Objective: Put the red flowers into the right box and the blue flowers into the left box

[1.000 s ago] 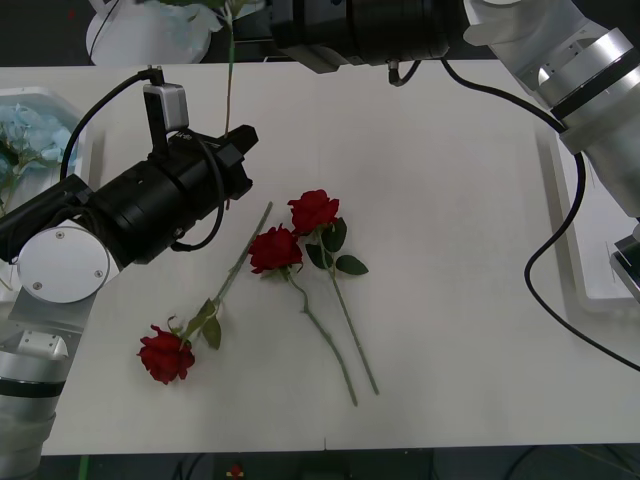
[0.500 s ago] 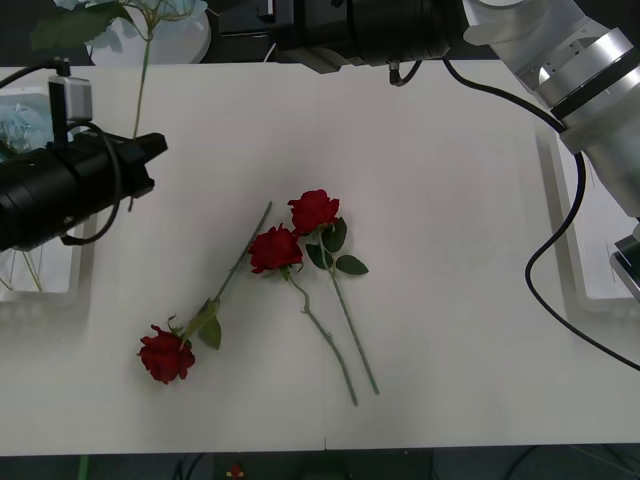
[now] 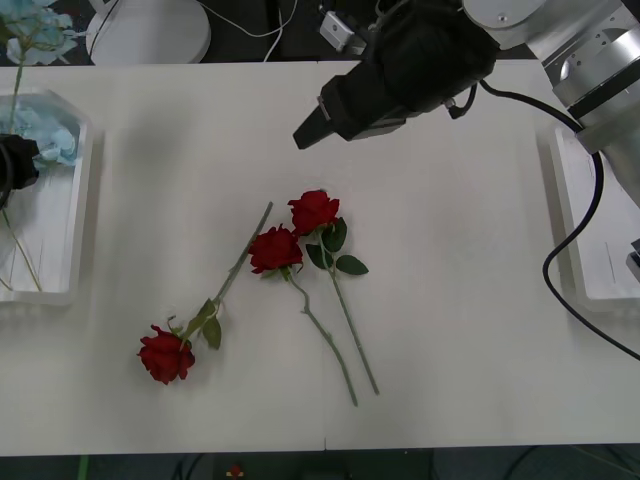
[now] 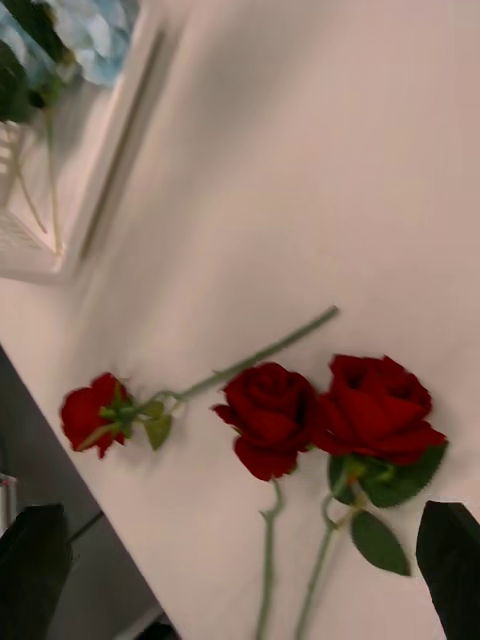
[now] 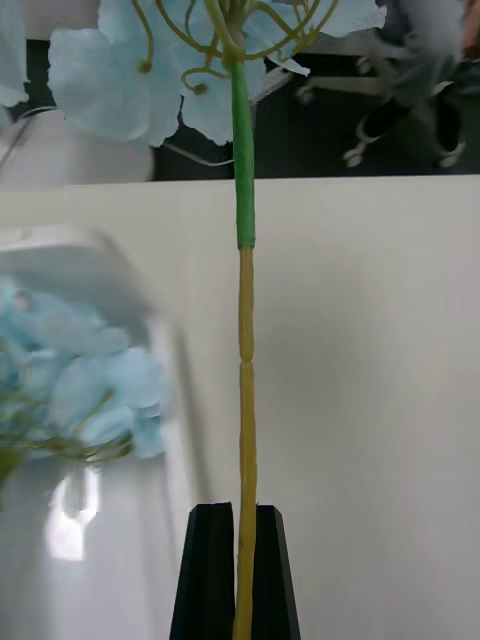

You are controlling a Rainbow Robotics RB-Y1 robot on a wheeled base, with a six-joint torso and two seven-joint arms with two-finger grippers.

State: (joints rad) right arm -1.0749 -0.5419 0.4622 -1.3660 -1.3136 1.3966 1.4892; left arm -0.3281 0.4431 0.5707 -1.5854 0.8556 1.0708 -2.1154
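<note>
Three red flowers lie mid-table: two roses (image 3: 313,210) (image 3: 275,248) side by side and a third (image 3: 165,355) nearer the front left. My right gripper (image 3: 310,128) hovers open just beyond the pair; in its wrist view the pair (image 4: 375,400) (image 4: 265,415) sits between its black fingers (image 4: 455,560). At the table's left edge my left gripper (image 3: 8,165) is shut on the stem (image 5: 245,400) of a blue flower (image 5: 200,60), held upright over the left box (image 3: 70,240). Other blue flowers (image 3: 45,130) lie in that box. The right box (image 3: 590,220) stands at the right edge.
A white round base (image 3: 150,30) and cables lie beyond the table's far edge. My right arm and its black cable (image 3: 560,260) hang over the table's right side. Bare table lies between the roses and the right box.
My left arm has swung left, carrying the blue flower from mid-table to over the left box. My right gripper has come down from the far edge toward the pair of roses.
</note>
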